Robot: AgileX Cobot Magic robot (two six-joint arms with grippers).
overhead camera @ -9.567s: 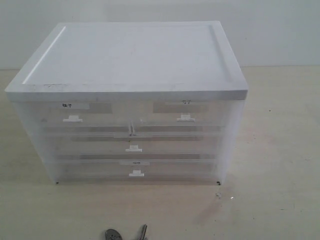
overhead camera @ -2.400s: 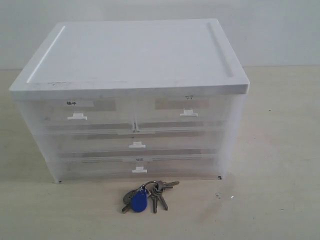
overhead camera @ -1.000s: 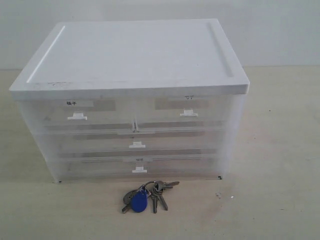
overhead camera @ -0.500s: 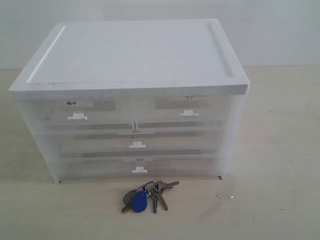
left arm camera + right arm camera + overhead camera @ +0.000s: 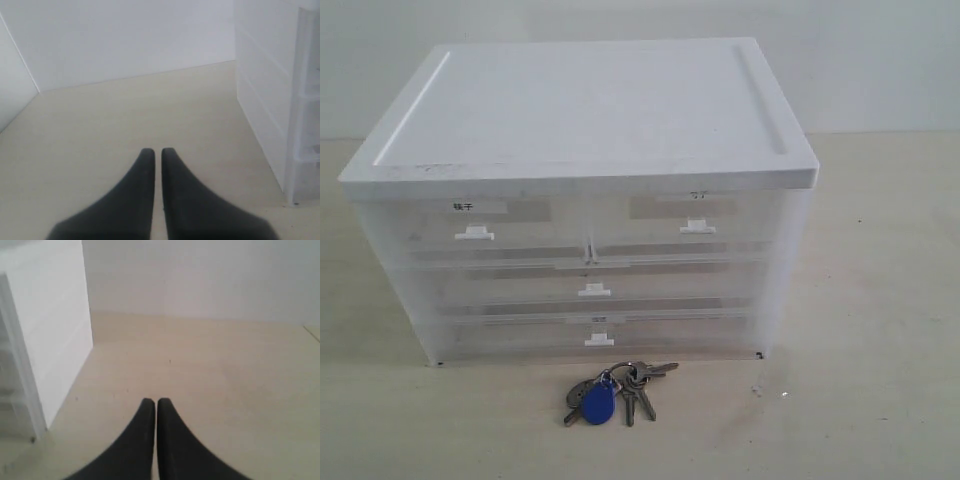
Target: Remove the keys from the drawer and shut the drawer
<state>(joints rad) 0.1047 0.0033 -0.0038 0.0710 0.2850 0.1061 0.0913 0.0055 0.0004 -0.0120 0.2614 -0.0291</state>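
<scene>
The keys (image 5: 610, 392), grey metal on a ring with a blue oval fob and a dark round tag, lie on the table just in front of the drawer cabinet (image 5: 585, 270). All of the cabinet's translucent drawers sit pushed in, small white handles (image 5: 599, 340) on their fronts. Neither gripper shows in the exterior view. In the left wrist view my left gripper (image 5: 158, 151) is shut and empty over bare table, the cabinet's side (image 5: 270, 100) beside it. My right gripper (image 5: 153, 401) is likewise shut on nothing, with the cabinet's other side (image 5: 45, 335) nearby.
The white cabinet top (image 5: 590, 100) fills the middle of the scene. Light wooden table (image 5: 880, 300) surrounds it, and a pale wall (image 5: 880, 60) rises behind.
Long ago the keys lay at the bottom edge of the picture; since 2.4 s ago they rest in front of the cabinet. Nothing on the table has moved in the last second.
</scene>
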